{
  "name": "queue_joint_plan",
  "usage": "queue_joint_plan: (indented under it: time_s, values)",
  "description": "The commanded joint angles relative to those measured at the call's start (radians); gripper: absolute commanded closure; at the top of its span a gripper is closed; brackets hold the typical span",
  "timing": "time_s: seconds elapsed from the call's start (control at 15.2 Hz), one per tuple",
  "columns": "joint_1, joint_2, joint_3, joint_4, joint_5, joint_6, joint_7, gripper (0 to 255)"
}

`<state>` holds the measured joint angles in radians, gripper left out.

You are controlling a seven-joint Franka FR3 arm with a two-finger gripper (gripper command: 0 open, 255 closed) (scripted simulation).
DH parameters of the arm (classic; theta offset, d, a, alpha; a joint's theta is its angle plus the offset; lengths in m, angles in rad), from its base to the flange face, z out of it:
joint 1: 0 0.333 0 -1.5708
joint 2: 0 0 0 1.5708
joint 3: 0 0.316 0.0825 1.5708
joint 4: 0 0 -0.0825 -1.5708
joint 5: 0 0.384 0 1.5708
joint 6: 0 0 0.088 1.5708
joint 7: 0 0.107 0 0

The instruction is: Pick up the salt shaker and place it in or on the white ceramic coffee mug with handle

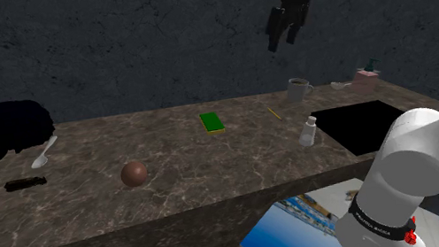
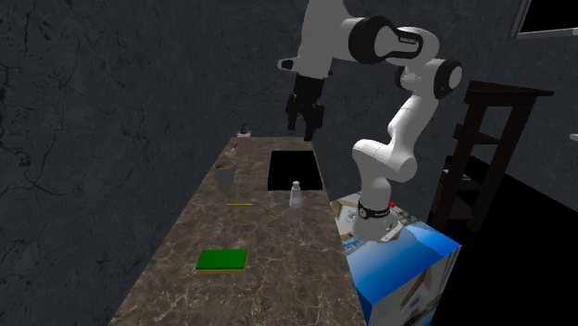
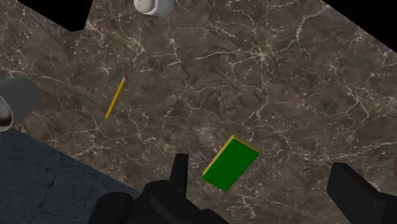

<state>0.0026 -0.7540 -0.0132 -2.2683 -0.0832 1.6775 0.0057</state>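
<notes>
Wrist view cuts off the salt shaker (image 3: 153, 6) and mug (image 3: 14, 105).

The countertop (image 1: 216, 172) looks like brown marble with pale cream veins, smooth with a dull sheen. The wall (image 1: 151, 39) behind it is dark and rough, mottled like cracked stone. The arm (image 1: 432, 149) has smooth white shells with a soft gloss; the gripper (image 1: 282, 42) is matt black. The sponge (image 3: 231, 163) has a flat matt green face on a yellow layer. The salt shaker (image 1: 308, 133) and mug (image 1: 298, 88) are smooth pale grey-white, material unclear. The ball (image 1: 134, 173) is smooth reddish-brown, faintly shiny. The stand (image 2: 408, 269) bears a printed blue picture
</notes>
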Motion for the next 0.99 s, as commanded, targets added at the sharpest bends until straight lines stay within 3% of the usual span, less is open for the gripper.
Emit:
queue_joint_plan:
  time_s: [0.0, 0.92]
  values:
    - [0.000, 0.000, 0.000, 0.000, 0.000, 0.000, 0.000, 0]
    - [-0.082, -0.158, -0.274, -0.422, -0.122, 0.250, -0.265, 0]
